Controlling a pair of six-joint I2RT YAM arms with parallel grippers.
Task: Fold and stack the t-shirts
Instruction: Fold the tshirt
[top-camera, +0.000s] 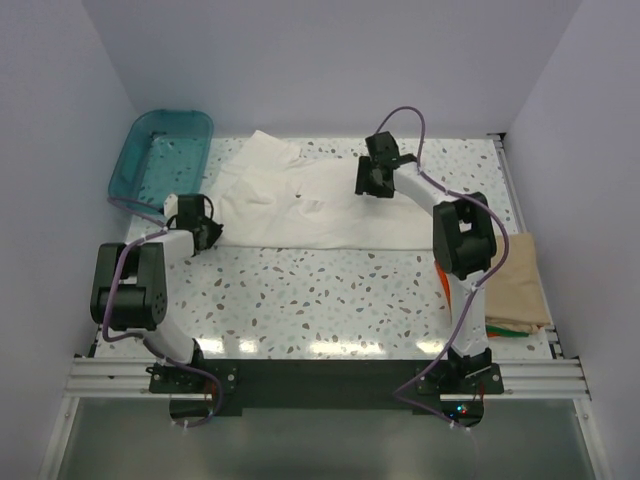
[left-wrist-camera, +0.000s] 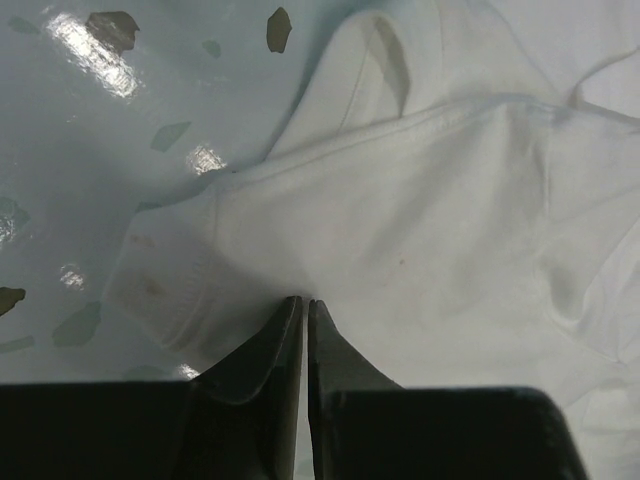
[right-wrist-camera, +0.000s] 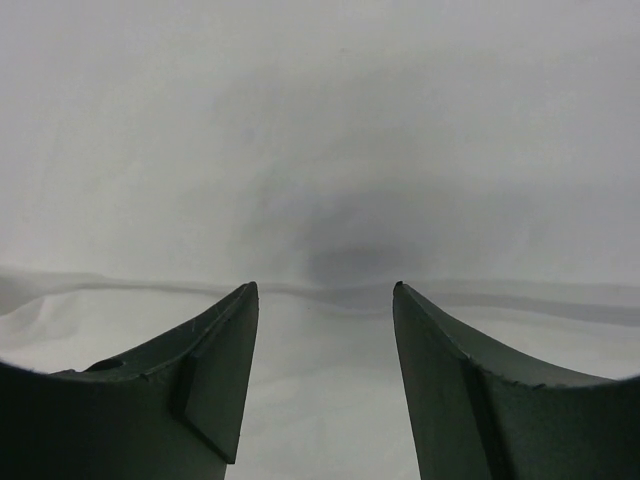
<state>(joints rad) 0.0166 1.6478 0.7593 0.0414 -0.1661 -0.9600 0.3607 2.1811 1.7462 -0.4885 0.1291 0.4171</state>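
- Black fingers (left-wrist-camera: 265, 365) of the left gripper (left-wrist-camera: 304, 302) stand all but together, pinched on a fold at the edge of the off-white shirt (left-wrist-camera: 420, 230).
- Spread wide and wrinkled, the off-white shirt covers the far half of the speckled table (top-camera: 320, 290), with one sleeve reaching toward the far left.
- At the shirt's near left corner, the left gripper rests low on the cloth.
- Over the shirt's far right part the right gripper (right-wrist-camera: 325, 288) hovers, jaws well apart and holding nothing, with pale cloth below.
- Right of the off-white shirt, at the table's edge, a tan shirt (top-camera: 515, 275) lies folded on an orange-red shirt (top-camera: 497, 326) and a green shirt (top-camera: 512, 333); only their edges show.
- Far left of the off-white shirt stands a teal plastic tub (top-camera: 125, 165).
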